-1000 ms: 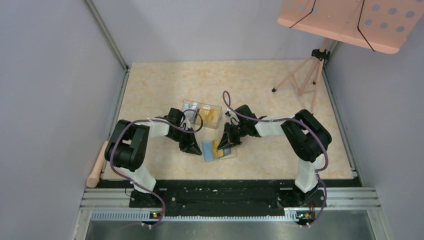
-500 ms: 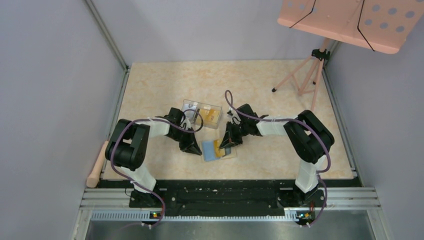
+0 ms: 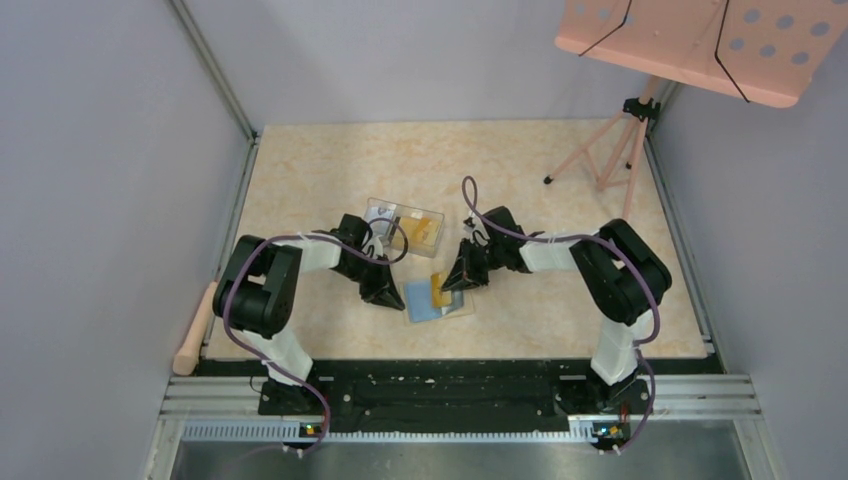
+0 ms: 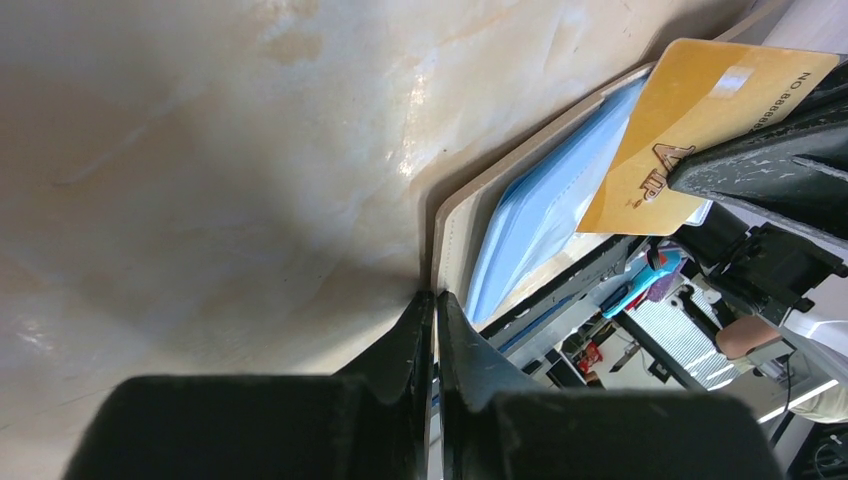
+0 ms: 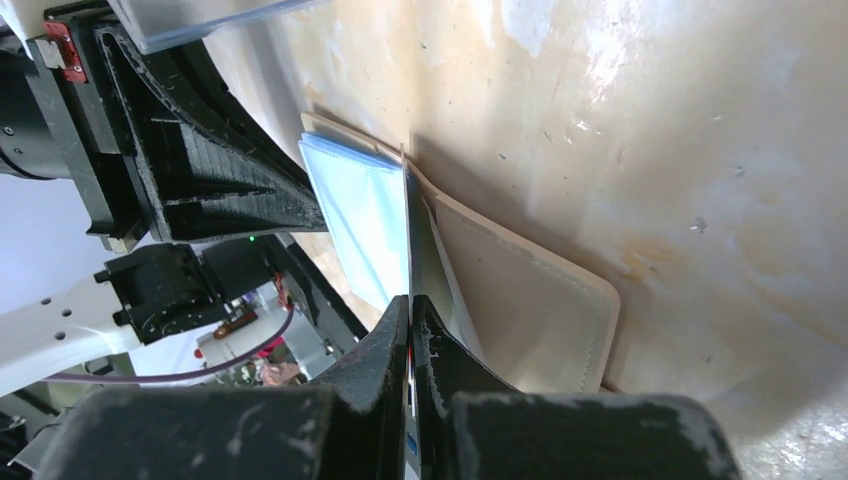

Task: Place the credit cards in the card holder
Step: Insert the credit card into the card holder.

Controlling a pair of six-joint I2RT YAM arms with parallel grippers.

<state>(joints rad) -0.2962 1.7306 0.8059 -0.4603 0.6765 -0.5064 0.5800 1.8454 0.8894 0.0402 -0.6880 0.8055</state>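
The card holder [image 3: 450,306] lies open on the table, beige outside with blue inner pockets [image 3: 421,303]. My left gripper [image 3: 388,296] is shut on its left edge; the left wrist view shows the beige edge [image 4: 452,235] running into my jaws and the blue pocket [image 4: 540,210] beside it. My right gripper [image 3: 461,279] is shut on a golden credit card [image 3: 441,291], held tilted over the holder. The card shows in the left wrist view [image 4: 690,100] and edge-on in the right wrist view [image 5: 408,230], standing at the blue pocket [image 5: 360,210] next to the beige flap [image 5: 520,300].
A clear plastic box [image 3: 404,227] holding more yellow cards sits just behind the two grippers. A pink music stand [image 3: 610,150] with tripod legs stands at the back right. A wooden handle [image 3: 193,330] lies off the table's left edge.
My right gripper has shifted slightly right and back with the golden card, its cable swinging with it. The left gripper and the card holder have hardly moved.
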